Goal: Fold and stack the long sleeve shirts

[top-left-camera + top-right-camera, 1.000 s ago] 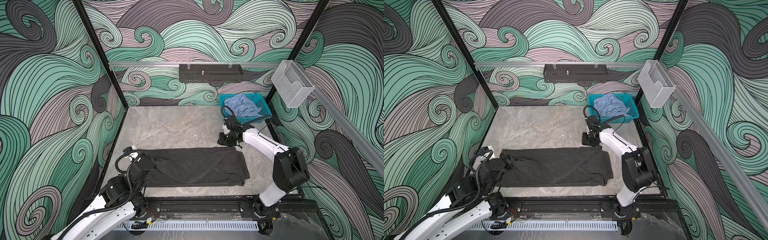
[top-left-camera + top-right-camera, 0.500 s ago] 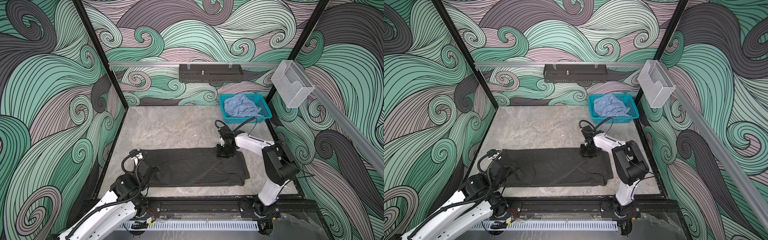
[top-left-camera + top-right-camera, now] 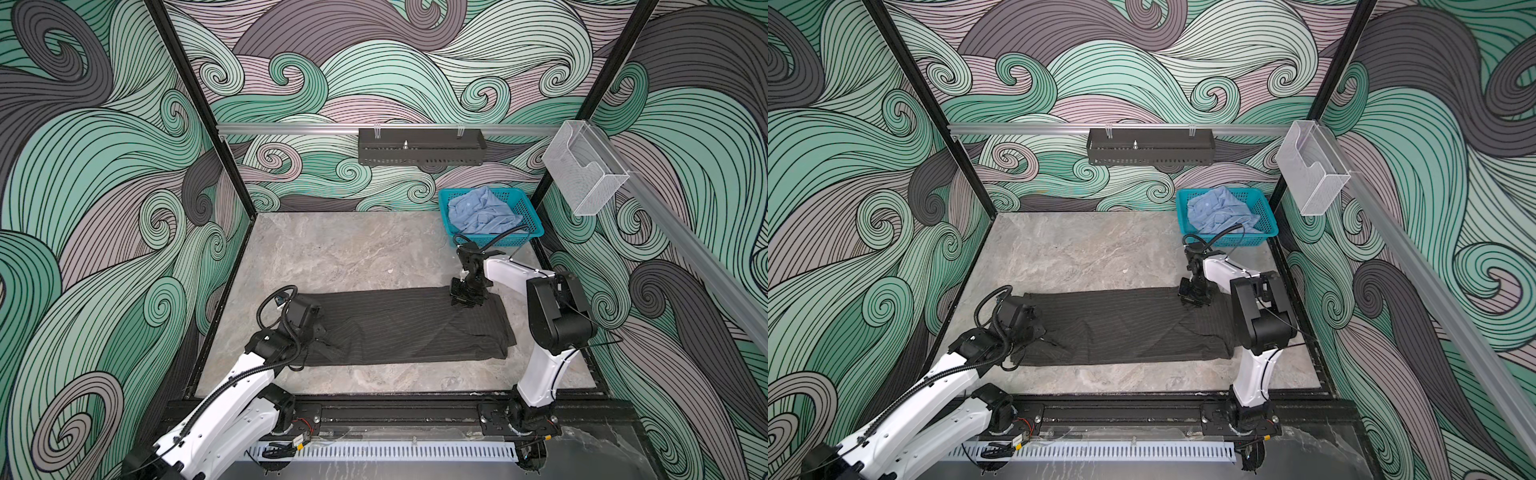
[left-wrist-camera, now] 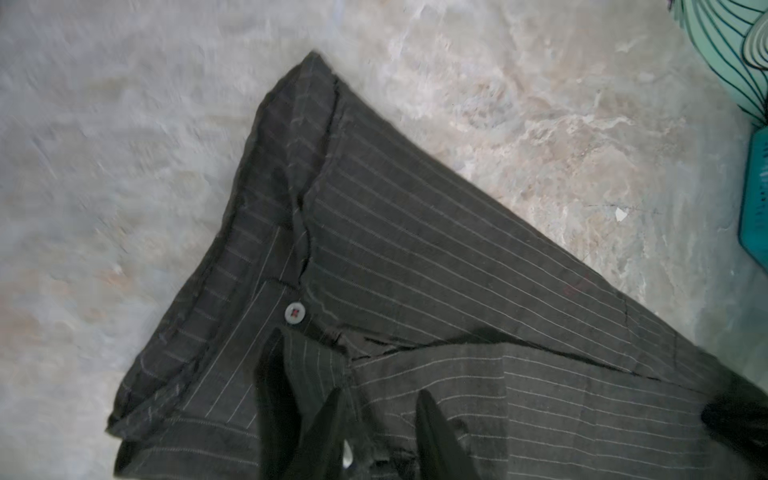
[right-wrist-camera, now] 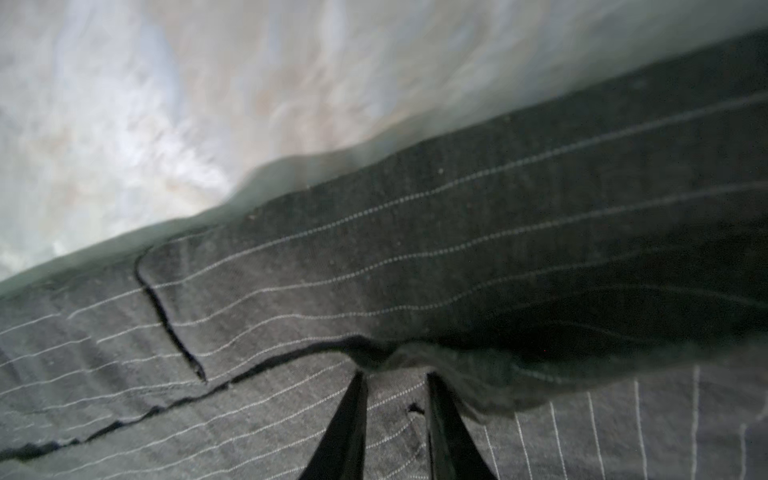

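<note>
A dark charcoal pinstriped shirt (image 3: 407,328) (image 3: 1133,328) lies as a long flat band across the near half of the table. My left gripper (image 3: 322,338) (image 4: 382,411) hovers over its collar end, jaws apart, with loose cloth (image 4: 457,257) and a white button (image 4: 295,312) under them. My right gripper (image 3: 463,301) (image 5: 395,378) stands on the shirt's far edge near its right end. It is part open around a raised fold of the pinstriped cloth (image 5: 457,232). The light blue shirt (image 3: 482,210) (image 3: 1219,212) lies crumpled in the basket.
The teal mesh basket (image 3: 530,214) (image 3: 1266,214) sits in the back right corner, just behind my right arm. A black tray (image 3: 419,151) hangs on the back rail and a clear bin (image 3: 584,172) on the right rail. Patterned walls enclose the table.
My left gripper has opened and let go of the dark shirt's collar end, shifting slightly right. My right gripper came down from behind the shirt onto its far edge.
</note>
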{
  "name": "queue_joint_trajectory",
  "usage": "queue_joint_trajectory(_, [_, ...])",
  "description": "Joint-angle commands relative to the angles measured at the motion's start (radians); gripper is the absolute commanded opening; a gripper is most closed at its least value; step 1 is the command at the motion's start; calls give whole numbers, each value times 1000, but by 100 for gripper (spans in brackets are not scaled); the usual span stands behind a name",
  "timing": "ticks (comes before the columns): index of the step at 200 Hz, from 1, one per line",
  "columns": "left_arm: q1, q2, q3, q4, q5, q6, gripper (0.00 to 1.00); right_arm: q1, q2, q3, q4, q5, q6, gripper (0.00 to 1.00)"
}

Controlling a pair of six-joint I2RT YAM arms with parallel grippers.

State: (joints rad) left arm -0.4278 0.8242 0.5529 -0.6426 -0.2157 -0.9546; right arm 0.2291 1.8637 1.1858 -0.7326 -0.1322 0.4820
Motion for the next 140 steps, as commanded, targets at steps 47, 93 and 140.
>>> queue_joint_trajectory(47, [54,-44,71,-131,221,-17,73,-44,9,-1,-48,56,-42,27])
queue_joint_trajectory(93, [82,70,-5,-117,253,-19,70,-44,-1,-3,-39,37,-51,27])
queue_joint_trajectory(140, [108,118,-98,-56,234,7,59,-45,-12,-3,-33,26,-50,27])
